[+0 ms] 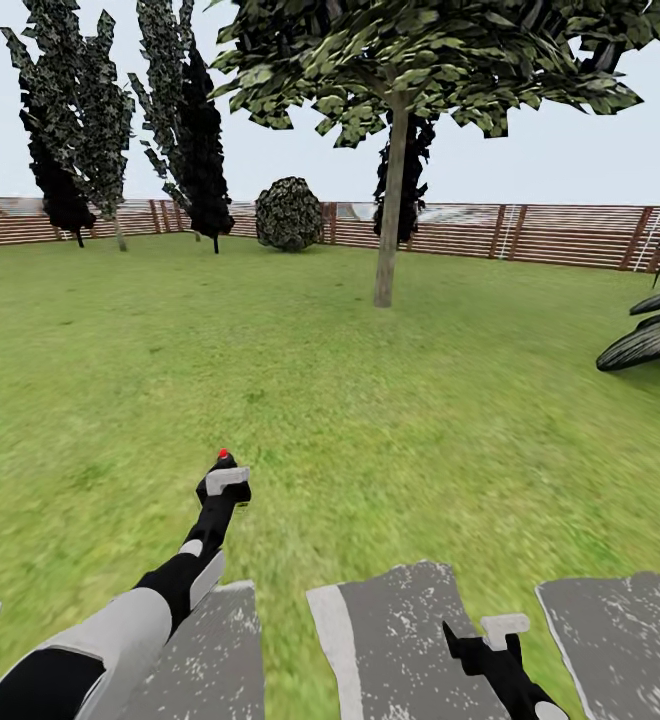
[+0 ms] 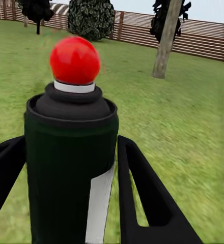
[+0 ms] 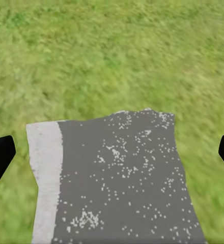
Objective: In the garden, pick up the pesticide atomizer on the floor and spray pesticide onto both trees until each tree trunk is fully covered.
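My left arm reached forward and a little upward over the lawn, with the forearm straight and the left pincer at its far end. This pincer was clamped on the pesticide atomizer: in the left wrist view the two black fingers stood on both sides of the dark body and touched it. The atomizer stood upright in my grip, its long axis vertical, the red round cap on top and a white stripe running down its front side. In the head view the same red cap showed as a small dot above the pincer. The bottle was in the air above the grass, not on the ground.

In front of the atomizer, well apart from it, rose the tree with the broad green canopy, and its trunk was straight and grey-brown. The same trunk appeared behind the cap in the left wrist view, a bit tilted there. Behind it ran the wooden fence, with a round shrub and dark narrow trees beside it.

My right arm was low and close to my body. The right pincer hung over a grey stepping stone that lay in the grass. Its fingers were wide apart, with nothing between them.
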